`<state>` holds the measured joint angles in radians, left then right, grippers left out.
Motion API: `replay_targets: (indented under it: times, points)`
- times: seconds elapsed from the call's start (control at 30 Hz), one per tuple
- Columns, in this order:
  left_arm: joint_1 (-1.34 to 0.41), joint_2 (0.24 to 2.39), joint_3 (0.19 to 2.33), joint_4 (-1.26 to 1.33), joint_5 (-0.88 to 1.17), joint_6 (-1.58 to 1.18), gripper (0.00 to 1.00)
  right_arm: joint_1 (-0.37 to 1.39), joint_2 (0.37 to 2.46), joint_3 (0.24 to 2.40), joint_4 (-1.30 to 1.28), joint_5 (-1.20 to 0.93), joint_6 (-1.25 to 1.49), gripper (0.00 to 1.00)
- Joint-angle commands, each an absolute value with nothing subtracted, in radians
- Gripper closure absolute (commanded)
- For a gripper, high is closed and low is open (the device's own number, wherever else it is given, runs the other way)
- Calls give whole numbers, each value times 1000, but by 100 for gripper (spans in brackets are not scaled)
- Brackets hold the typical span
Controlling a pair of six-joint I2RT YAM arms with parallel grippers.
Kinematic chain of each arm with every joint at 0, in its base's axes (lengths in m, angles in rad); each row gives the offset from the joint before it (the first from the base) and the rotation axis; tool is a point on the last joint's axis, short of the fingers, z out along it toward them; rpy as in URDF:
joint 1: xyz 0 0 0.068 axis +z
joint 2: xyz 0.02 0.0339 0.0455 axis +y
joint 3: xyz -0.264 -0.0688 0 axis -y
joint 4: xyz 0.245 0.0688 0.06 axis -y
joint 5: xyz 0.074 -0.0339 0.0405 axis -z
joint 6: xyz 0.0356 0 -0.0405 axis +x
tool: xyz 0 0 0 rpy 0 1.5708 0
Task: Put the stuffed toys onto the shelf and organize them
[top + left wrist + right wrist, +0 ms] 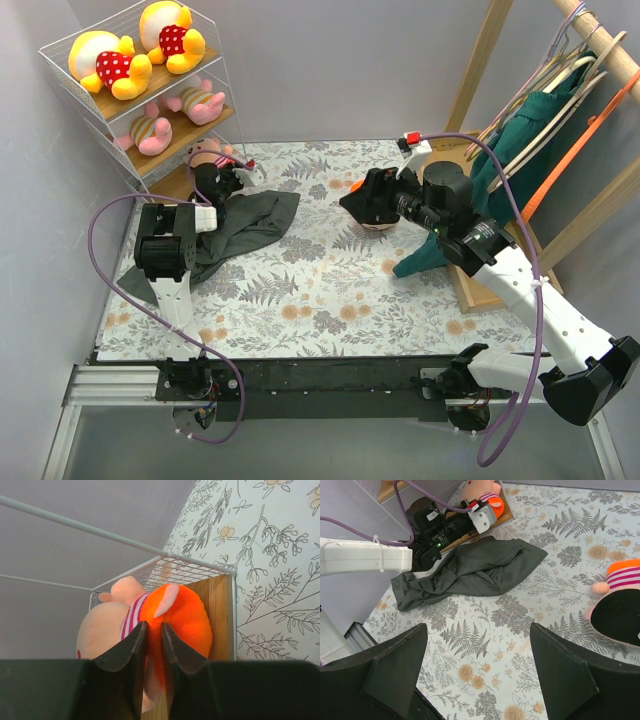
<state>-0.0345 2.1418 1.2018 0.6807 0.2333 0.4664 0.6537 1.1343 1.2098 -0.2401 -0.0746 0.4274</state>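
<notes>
Holding right gripper (479, 640) wide open and empty over table (300, 290) just beside loose doll (620, 577), pinching other doll (185, 615) in near-shut left gripper (154, 627) at shelf (195, 136) bottom board, with pigs (150, 131) above, bears (110, 62) topmost.

Between the fingers of the black left claw (153, 630) sits a peach doll (185, 615) with pink-and-white stripes and a bright orange bottom. Beside that claw a dark grey cloth (250, 222) covers part of the table (330, 290), which is white with grey ferns and peach blossoms. Beyond the claw, yellow bears (110, 62) wear red, white-dotted shirts.
</notes>
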Motion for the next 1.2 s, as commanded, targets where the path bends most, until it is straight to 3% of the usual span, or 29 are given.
replay_targets:
  times: [0.0,0.07,0.1,0.17,0.33,0.43,0.73,0.93,1.17]
  points:
    - [-29,2138,1226,718,238,474,74,649,1132,1264,-236,-77,410,10]
    - [-31,2123,1204,721,230,466,54,650,1132,1267,-244,-77,410,10]
    - [-34,2115,1195,732,224,462,39,649,1134,1267,-250,-71,410,10]
    - [-43,2082,1160,747,209,437,33,652,1137,1266,-267,-66,411,10]
    - [-89,1988,1103,762,127,399,7,650,1153,1246,-320,-11,393,10]
    - [-121,1902,1062,736,129,315,2,650,1179,1252,-353,23,350,11]
    - [-265,1620,867,660,166,-27,2,649,1310,1304,-402,153,73,13]
    - [-282,1439,877,476,501,-534,2,650,1367,1207,-290,273,-158,13]
    - [-282,1375,946,322,652,-897,2,650,1479,1135,-189,359,-418,11]
